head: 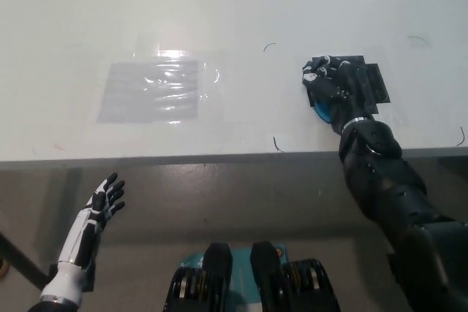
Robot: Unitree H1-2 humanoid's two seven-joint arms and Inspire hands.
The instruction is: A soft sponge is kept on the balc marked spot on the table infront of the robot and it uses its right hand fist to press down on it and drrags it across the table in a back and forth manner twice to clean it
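While the black right hand (pixel 333 89) is curled over the black marked spot (pixel 369 82) right of centre, a blue sponge (pixel 324 112) (only an edge visible) is pressed beneath; the white left hand (pixel 106 196) is held open, lower left, below the bench (pixel 219 5).

table (pixel 219 5): 1 | black marked spot (pixel 373 82): 1, partly under the right hand's fingers | clear plastic sheet (pixel 151 91): 1 | robot hands: 2, right hand (pixel 333 89), left hand (pixel 104 199) | small dark scuff marks on tabletop: 4 | blue bit at right hand: 1, sponge unconfirmed
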